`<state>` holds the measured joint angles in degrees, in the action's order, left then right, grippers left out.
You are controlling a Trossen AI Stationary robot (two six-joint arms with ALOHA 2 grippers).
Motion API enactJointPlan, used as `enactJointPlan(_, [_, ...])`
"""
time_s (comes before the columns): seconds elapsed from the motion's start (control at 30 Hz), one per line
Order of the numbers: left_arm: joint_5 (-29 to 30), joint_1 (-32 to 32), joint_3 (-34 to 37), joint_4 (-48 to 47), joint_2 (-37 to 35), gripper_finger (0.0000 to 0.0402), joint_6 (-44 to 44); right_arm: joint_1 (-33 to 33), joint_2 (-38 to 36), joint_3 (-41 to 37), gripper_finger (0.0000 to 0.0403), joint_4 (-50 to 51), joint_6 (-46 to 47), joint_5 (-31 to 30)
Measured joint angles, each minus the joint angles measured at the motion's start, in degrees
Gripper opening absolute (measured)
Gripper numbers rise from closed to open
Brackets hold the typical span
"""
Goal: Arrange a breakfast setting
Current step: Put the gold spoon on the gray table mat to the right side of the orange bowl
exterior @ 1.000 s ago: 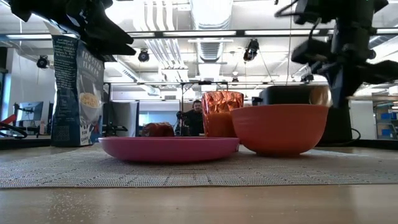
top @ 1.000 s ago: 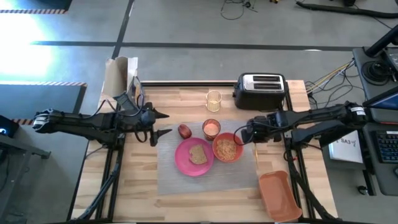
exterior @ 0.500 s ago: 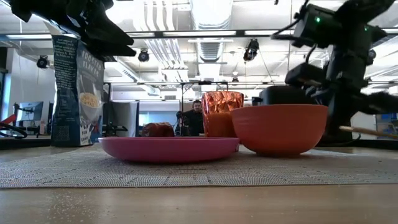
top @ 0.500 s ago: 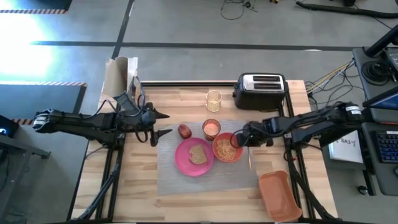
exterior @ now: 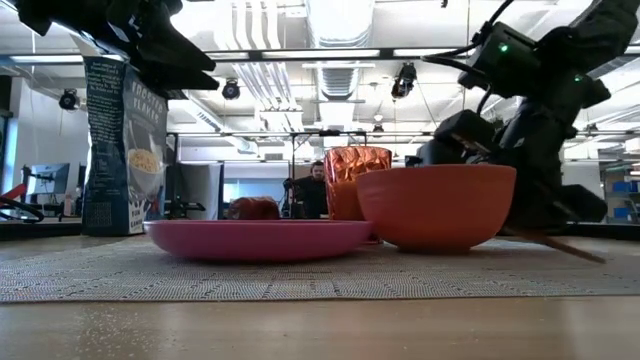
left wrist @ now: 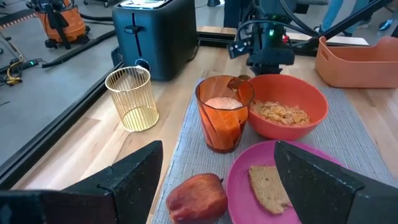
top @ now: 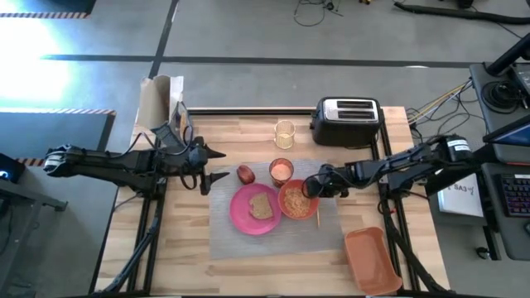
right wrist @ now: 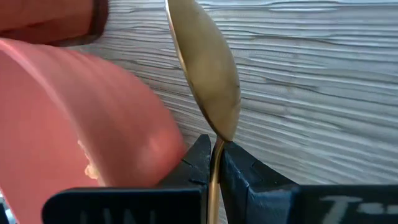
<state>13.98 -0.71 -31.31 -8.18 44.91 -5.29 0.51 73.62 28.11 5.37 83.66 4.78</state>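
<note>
Pale wooden boards carry the grey mat (top: pixel 277 223), and nearly the whole breakfast already sits on it: the pink plate (top: pixel 248 213) with its toast (top: pixel 262 204), the orange bowl (top: pixel 296 199) of cereal touching the plate's side, the cup (top: pixel 281 170) just behind them and the apple (top: pixel 246 174) beside the cup. A toaster (top: pixel 345 121) and a gold wire cup (top: pixel 285 132) stand farther back, off the mat, and an orange tray (top: pixel 371 259) lies at the near right corner.

My right claw (top: pixel 315 187) is low against the bowl's right side, its fingers pressed together on the handle of the gold metal spoon (right wrist: pixel 208 68). I hold it by the thin stem so the broad end points away from me and the length can lie flat on the mat alongside the bowl, where a spoon belongs in a setting. Its far end slopes down toward the mat, close to touching.

My left claw (top: pixel 209 165) waits spread wide, holding nothing, above the table's left side near the apple, clear of the work.
</note>
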Motion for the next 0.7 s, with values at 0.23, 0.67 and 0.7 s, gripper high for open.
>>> enactJointPlan(0.23, [-0.02, 0.0, 0.0, 0.04, 0.0, 0.0291, -0.02, 0.13, 5.69, 2.54, 0.0009, -3.12, -2.29, 4.2])
enactJointPlan(0.67, [-0.09, 0.0, 0.0, -0.03, 0.0, 0.0291, -0.01, 0.37, 7.02, 4.14, 0.0021, -2.81, -1.97, 5.74])
enactJointPlan(0.7, [-0.09, 0.0, 0.0, -0.06, 0.0, 0.0291, 0.0, 0.37, 6.96, 4.14, 0.0027, -2.72, -2.06, 5.74])
